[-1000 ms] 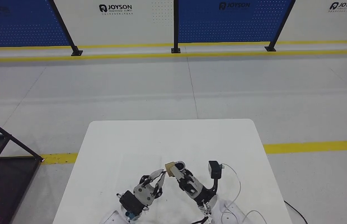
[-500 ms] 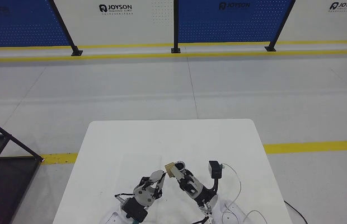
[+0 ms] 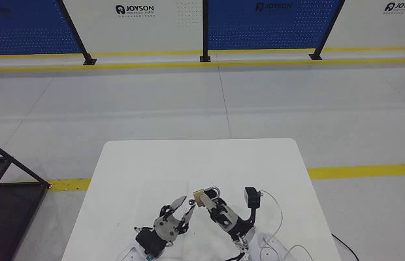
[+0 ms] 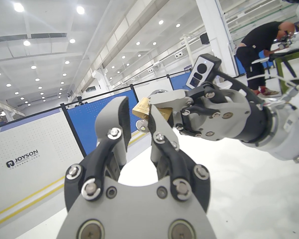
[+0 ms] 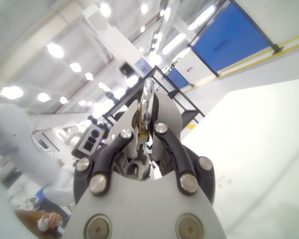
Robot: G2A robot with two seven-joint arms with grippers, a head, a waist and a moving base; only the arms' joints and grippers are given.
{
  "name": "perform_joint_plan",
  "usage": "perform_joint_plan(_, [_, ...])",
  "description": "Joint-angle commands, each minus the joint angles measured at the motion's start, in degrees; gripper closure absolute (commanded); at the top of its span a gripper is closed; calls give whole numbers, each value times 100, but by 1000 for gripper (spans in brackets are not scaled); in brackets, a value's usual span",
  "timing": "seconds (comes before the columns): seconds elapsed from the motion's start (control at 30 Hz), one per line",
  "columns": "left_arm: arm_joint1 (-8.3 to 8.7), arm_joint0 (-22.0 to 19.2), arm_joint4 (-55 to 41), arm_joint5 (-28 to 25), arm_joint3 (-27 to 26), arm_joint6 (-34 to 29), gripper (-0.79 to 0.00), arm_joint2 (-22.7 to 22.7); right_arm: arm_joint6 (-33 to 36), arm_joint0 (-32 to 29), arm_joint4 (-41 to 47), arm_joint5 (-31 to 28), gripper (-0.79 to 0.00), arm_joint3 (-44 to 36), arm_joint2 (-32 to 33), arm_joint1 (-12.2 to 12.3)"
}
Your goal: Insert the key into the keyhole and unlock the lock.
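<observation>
Top view, lower centre of the frame: the right gripper point(image 3: 204, 201) clamps the brass lock point(image 3: 200, 195) over the white table point(image 3: 124, 169), with the left gripper point(image 3: 181, 206) just beside it. Left wrist view: its jaws stand apart around the key point(image 4: 141, 125), which sticks out of the lock. Right wrist view: fingers point(image 5: 169, 110) squeezed on the lock body, shackle point(image 5: 147, 98) poking out beyond them.

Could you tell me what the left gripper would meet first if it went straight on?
Most likely the key, sticking out of the padlock held by the right gripper; its silver head lies between the open fingers of the left gripper, though depth is uncertain.
</observation>
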Motion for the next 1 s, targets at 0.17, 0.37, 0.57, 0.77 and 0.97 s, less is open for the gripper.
perform_joint_plan(0.17, [63, 157, -1069, -1209, -109, 30, -785, -172, 0, -13, 24, -23, 0, -5, 32, 14])
perform_joint_plan(0.37, [170, 358, -2195, -2548, -271, -490, -785, -588, 43, 55, -193, 213, 0, 82, 93, 22])
perform_joint_plan(0.57, [370, 911, -2905, -3207, -616, -1490, -785, -1783, 1104, 537, -501, 1310, 0, 474, -368, -58])
perform_joint_plan(0.77, [535, 1523, -3386, -3793, -660, -2786, -785, -2871, 2343, 1295, -530, 2051, 0, 1019, -1201, -269])
perform_joint_plan(0.97, [576, 1680, -3756, -4008, -607, -3406, -785, -3167, 2932, 1912, -527, 2578, 0, 1608, -1922, -546])
